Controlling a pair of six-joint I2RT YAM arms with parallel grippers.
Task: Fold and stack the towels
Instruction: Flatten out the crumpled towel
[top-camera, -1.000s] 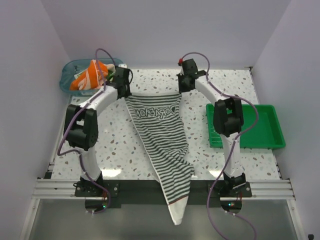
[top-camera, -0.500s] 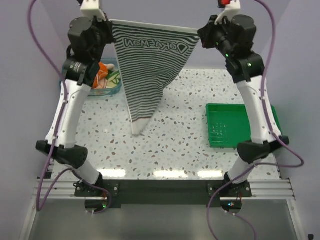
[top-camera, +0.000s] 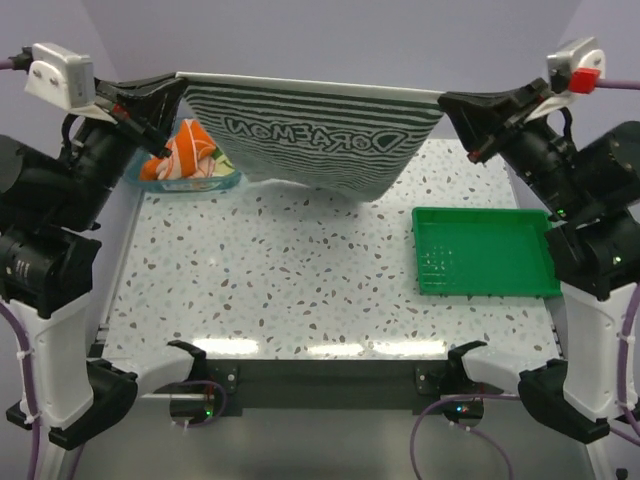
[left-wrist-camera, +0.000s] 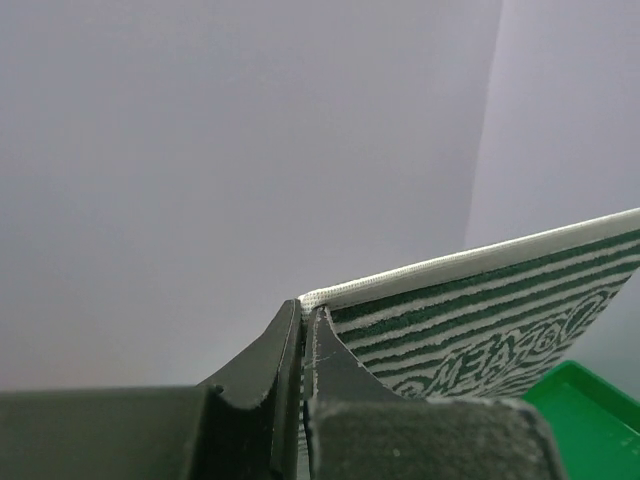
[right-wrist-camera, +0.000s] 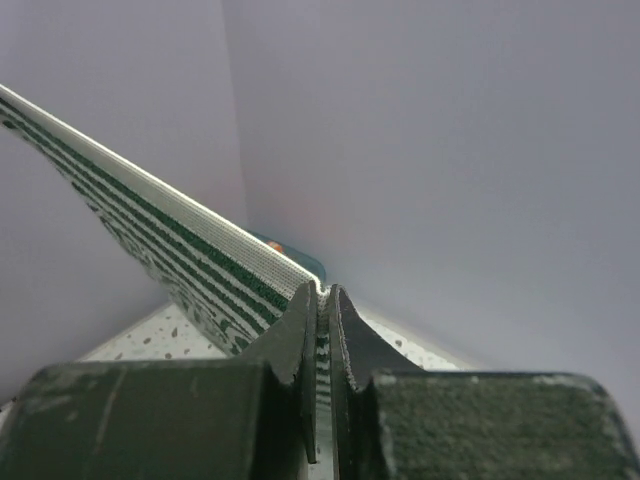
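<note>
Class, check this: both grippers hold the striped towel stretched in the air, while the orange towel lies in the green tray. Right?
Wrong in one respect: the orange towel lies in the blue bin at far left, not the green tray, as the top external view shows. The left gripper and right gripper do hold the striped towel stretched.

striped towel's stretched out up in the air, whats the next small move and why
Probably lower both arms together to lay the dark-striped cloth towel flat on the speckled table for folding: the left gripper and right gripper each pinch a top corner, holding it taut in mid-air.
</note>
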